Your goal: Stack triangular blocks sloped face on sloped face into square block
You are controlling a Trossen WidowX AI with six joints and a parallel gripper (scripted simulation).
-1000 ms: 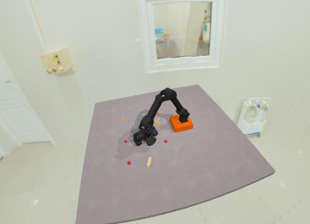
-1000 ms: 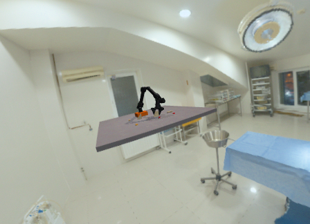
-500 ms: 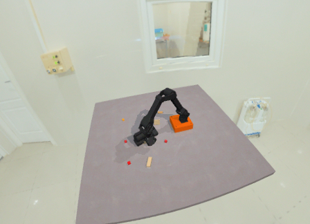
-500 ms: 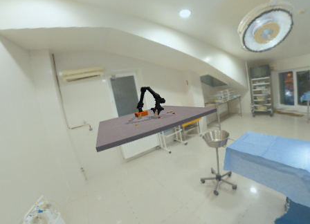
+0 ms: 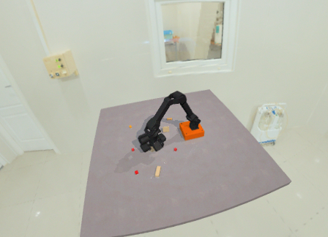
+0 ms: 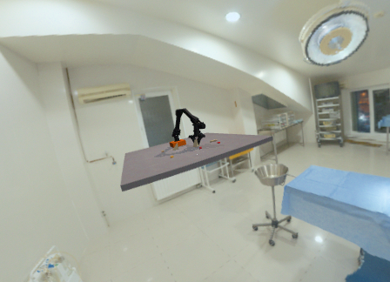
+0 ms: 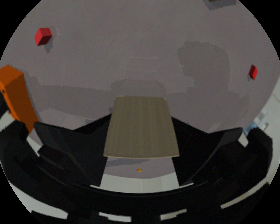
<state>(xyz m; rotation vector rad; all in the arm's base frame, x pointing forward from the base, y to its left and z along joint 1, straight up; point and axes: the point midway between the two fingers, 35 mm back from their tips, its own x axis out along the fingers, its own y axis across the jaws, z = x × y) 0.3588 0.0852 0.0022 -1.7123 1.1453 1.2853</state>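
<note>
The table is the largest thing here, with a flat grey-purple top, and the black arm bends high above it. The arm stands on an orange base, which in the top view is on the right of the gripper. This gripper points down to the table, and its two fingers are clamped on a wooden block. In the wrist view, the block sits between the fingers, with its broad brownish face toward the camera. If its lower end touches the table, I cannot tell. The other block stands on the table, between the gripper and the base in the top view, apart from the held one; so the two are not joined. A long pale strip lies flat, well apart from both blocks. A smaller tan piece lies near the other block. The smallest are the cubes: one orange cube, and three red, of which one is on the base side of the gripper, one on the opposite side, and the last is near the strip.
</note>
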